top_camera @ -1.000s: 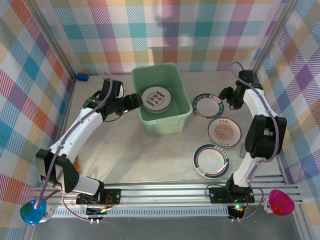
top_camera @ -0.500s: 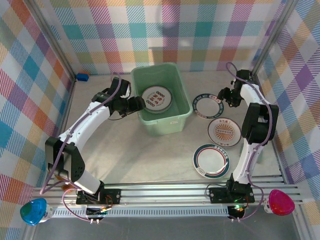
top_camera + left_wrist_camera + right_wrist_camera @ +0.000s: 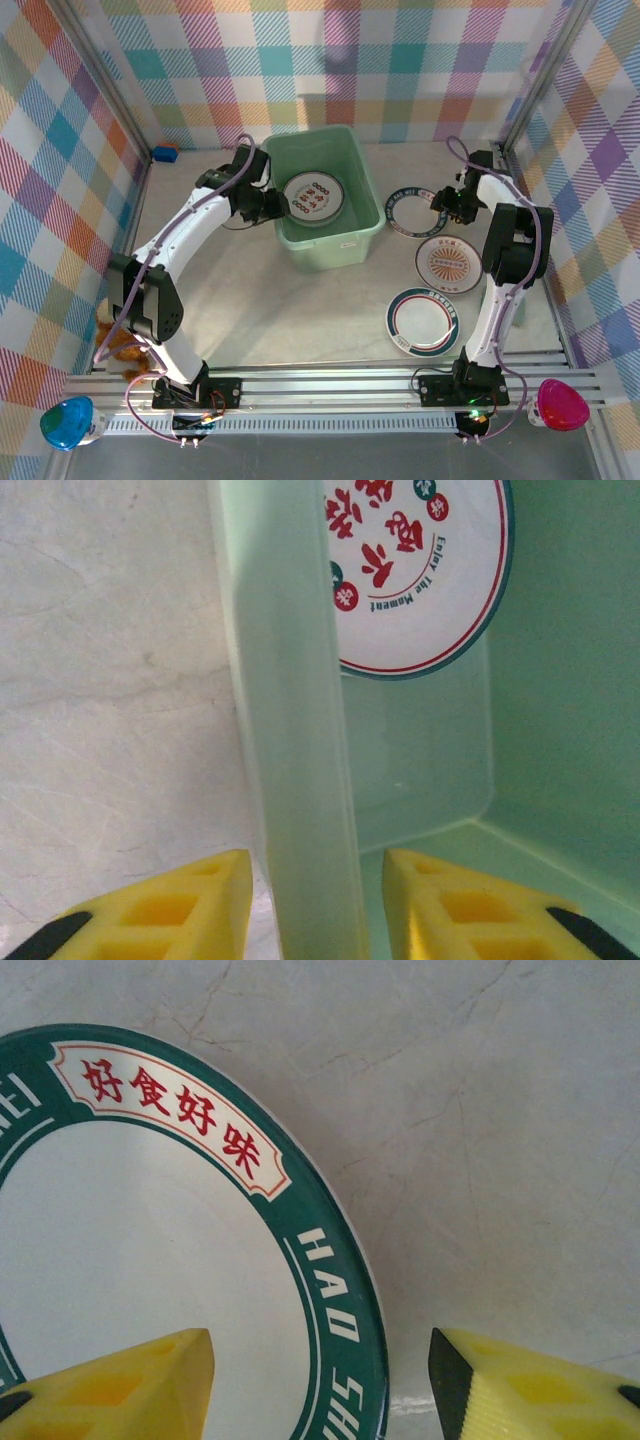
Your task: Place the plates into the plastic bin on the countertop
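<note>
The mint-green plastic bin stands at the middle back of the countertop with one red-patterned plate lying flat inside. My left gripper straddles the bin's left wall, one yellow finger outside and one inside, open with narrow gaps. Three plates lie right of the bin: a green-rimmed one, an orange-centred one and a green-and-red-rimmed one. My right gripper is open low over the first plate's green rim, one finger above its white centre, the other above the countertop.
A small blue object sits in the back left corner. Plaid walls close in the back and both sides. A metal rail runs along the front. The right arm's links stand over the countertop's right edge beside the plates.
My left gripper has stayed at the bin's left wall and its jaws have narrowed around it. The right gripper has shifted slightly, staying at the green-rimmed plate's edge.
</note>
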Action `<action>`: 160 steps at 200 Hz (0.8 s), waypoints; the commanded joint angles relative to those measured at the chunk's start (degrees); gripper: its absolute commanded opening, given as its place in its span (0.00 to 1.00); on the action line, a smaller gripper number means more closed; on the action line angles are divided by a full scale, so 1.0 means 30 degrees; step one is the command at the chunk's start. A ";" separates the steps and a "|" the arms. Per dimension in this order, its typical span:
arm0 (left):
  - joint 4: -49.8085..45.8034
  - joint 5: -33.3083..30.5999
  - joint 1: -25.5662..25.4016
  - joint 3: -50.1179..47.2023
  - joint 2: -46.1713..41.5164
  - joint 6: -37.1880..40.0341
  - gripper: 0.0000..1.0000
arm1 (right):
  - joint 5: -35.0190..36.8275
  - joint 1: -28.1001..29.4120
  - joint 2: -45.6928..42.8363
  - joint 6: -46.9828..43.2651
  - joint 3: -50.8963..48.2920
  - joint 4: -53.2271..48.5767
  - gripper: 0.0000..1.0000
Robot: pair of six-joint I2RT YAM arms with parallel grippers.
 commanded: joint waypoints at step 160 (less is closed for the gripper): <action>-0.0512 -0.0214 0.0924 0.0912 -0.0377 -0.0752 0.32 | -0.1300 -0.0097 0.1131 -0.0996 -0.0506 0.0641 0.44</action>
